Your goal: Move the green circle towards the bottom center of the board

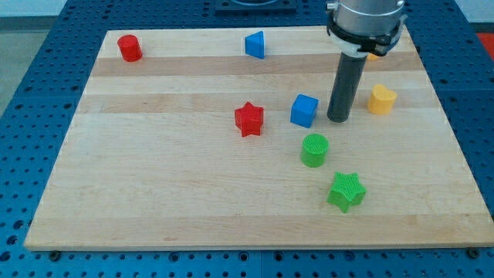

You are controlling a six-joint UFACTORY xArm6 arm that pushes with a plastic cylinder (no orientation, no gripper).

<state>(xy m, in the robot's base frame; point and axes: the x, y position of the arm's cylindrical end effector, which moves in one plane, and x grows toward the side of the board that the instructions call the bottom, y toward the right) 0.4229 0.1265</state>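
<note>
The green circle (pixel 314 150) is a short green cylinder standing right of the board's middle. My tip (pixel 337 120) is above it and a little to its right, not touching it. The tip stands just right of the blue cube (pixel 304 110) and left of the yellow block (pixel 381 100). The green star (pixel 346 191) lies below and to the right of the green circle.
A red star (pixel 248 119) lies left of the blue cube. A red cylinder (pixel 130 48) stands at the top left and a blue triangular block (pixel 255 45) at the top middle. A yellow piece (pixel 373 55) shows partly behind the arm. The wooden board (pixel 154 185) rests on a blue perforated table.
</note>
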